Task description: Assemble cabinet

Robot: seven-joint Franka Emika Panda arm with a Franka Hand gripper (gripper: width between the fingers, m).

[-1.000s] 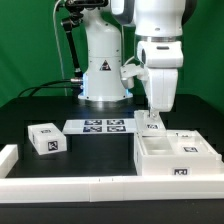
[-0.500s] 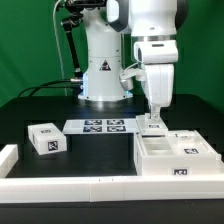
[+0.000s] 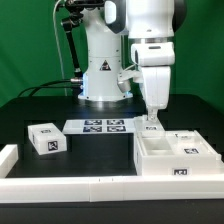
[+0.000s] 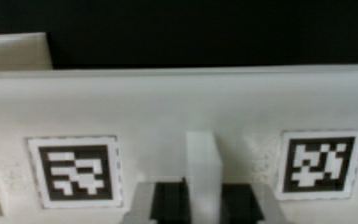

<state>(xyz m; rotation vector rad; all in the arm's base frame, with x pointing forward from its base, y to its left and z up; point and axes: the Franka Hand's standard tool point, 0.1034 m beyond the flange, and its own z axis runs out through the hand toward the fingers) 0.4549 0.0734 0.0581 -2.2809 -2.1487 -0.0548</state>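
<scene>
The cabinet's large white box (image 3: 176, 160) of flat panels lies at the exterior view's right, with a tag on its front. My gripper (image 3: 150, 121) stands upright over the box's far left corner. It holds a small white tagged part (image 3: 152, 125) there. In the wrist view a white panel (image 4: 176, 105) with two tags fills the picture. A thin white ridge (image 4: 202, 175) rises from it between my two dark fingers (image 4: 165, 204). The jaws press on the ridge from both sides. A smaller white tagged block (image 3: 47, 139) lies apart at the exterior view's left.
The marker board (image 3: 105, 126) lies flat in front of the robot's base. A long low white wall (image 3: 70, 185) runs along the front edge, with a white end piece (image 3: 8, 158) at the far left. Cables hang behind the base.
The arm has lowered a little. The box, the small block and the marker board have not moved.
</scene>
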